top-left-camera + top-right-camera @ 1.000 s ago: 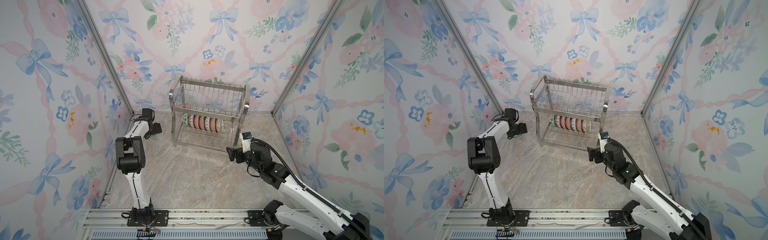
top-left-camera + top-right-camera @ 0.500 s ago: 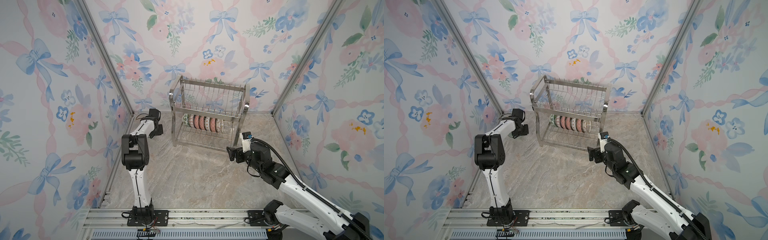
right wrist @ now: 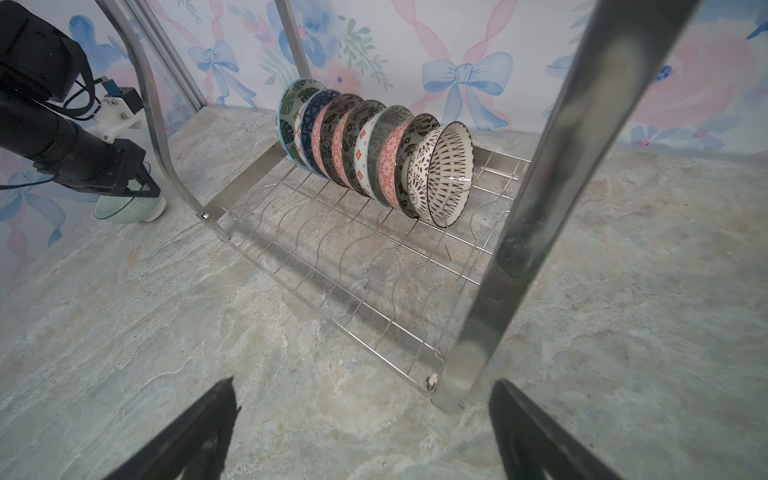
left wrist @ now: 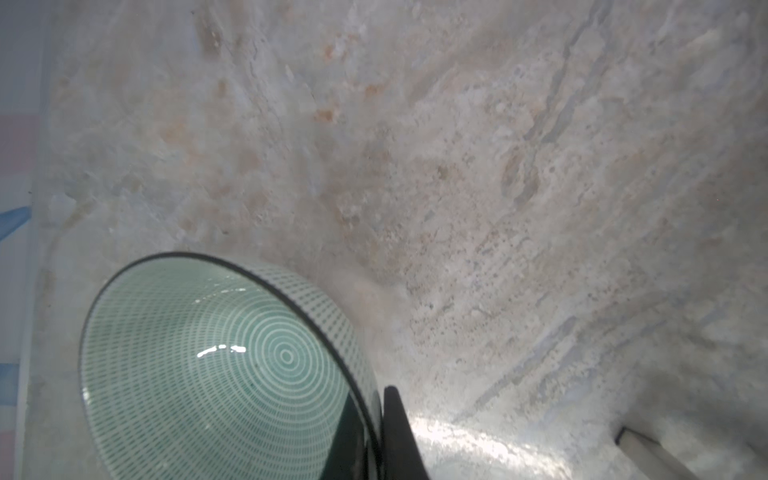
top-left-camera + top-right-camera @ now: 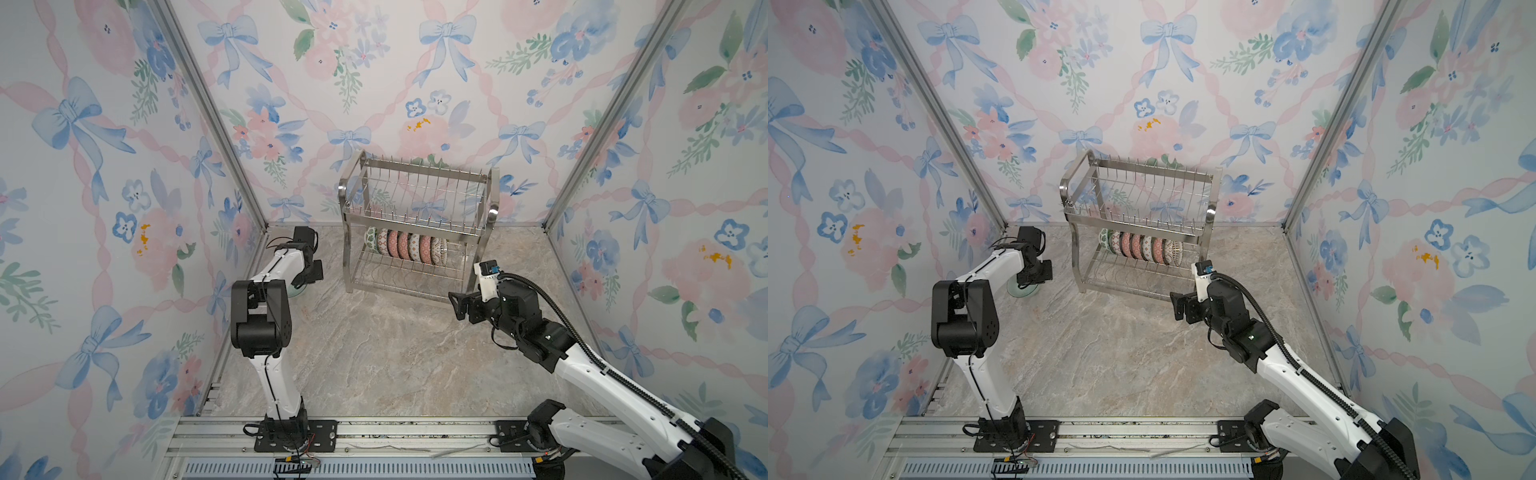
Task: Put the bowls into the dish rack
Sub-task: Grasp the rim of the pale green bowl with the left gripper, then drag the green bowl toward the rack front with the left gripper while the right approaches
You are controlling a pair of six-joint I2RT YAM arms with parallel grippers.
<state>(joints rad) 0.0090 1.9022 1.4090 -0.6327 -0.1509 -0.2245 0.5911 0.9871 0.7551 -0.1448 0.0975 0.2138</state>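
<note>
the left gripper [image 4: 374, 424] is clamped on the rim of the green ringed bowl [image 4: 216, 365] out on the marble top [image 4: 498, 166], likely to carry it to the dish rack [image 5: 415, 216] where seven bowls [image 3: 374, 153] stand on edge, right gripper [image 3: 363, 382] idle, agape.

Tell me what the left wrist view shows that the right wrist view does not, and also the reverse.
Only the left wrist view: the ring pattern inside the green bowl, seen close up.
Only the right wrist view: the rack's lower tier, a row of bowls standing on edge in it, and the right gripper, open and empty.
Both: the green bowl, the left gripper shut on its rim, a foot of the rack, and the marble table.
</note>
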